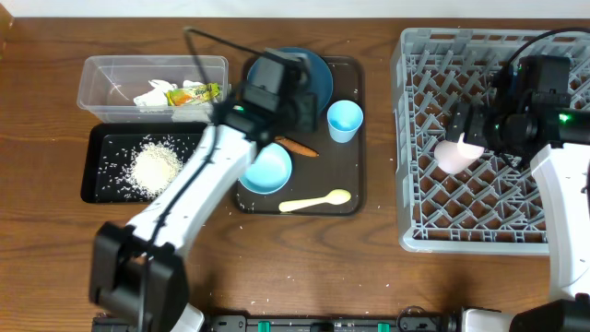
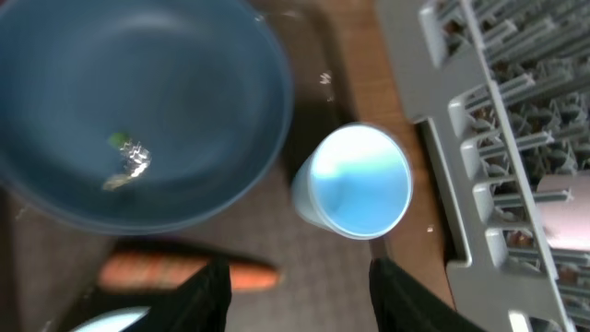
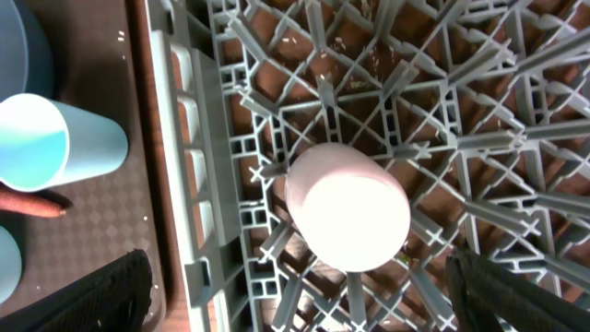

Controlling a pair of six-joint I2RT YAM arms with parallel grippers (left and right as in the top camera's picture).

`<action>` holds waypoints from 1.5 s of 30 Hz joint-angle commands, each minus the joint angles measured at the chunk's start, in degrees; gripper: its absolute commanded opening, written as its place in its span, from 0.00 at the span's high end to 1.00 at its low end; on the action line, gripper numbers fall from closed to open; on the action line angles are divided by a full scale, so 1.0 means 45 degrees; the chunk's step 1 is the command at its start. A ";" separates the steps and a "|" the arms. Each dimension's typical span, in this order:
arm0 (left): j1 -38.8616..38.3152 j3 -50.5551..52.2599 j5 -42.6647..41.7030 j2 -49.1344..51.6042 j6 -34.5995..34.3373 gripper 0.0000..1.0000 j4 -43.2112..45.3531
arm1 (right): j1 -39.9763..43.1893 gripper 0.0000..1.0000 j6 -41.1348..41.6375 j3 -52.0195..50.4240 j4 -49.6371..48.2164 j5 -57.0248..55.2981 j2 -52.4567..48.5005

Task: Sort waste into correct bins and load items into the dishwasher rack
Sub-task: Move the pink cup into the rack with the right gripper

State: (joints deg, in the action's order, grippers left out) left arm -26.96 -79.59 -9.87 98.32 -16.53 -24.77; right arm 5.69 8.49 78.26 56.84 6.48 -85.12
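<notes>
A dark brown serving tray point(image 1: 351, 168) sits on the wooden table point(image 1: 46, 231).

Orange carrot point(image 1: 300, 147); grey lattice rack point(image 1: 419, 138); pale yellow spoon point(image 1: 315, 200).

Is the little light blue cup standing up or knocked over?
Upright. The light blue cup stands on the dark brown tray, its round open mouth facing up toward the cameras; inside looks empty.

White arms point(image 1: 198, 184), black fingers point(image 2: 210, 297)
</notes>
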 commanded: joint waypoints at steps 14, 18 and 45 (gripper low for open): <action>-0.0743 -0.0083 0.1112 0.3186 -0.0107 0.44 0.2540 | -0.0010 0.01 -0.0199 0.0223 0.0568 0.0092 0.0034; -0.0787 -0.0083 0.1098 0.3361 -0.0102 0.55 0.2535 | -0.0010 0.01 -0.0199 0.0223 0.0583 0.0092 0.0034; 0.0049 -0.0083 -0.2565 0.0840 -0.1015 0.94 0.1107 | -0.0049 0.01 -0.0889 0.0214 -0.0316 0.3405 0.0029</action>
State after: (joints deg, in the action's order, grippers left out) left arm -29.58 -79.35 -12.75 109.78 -19.81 -18.94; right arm 5.69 7.60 78.28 56.84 11.79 -85.12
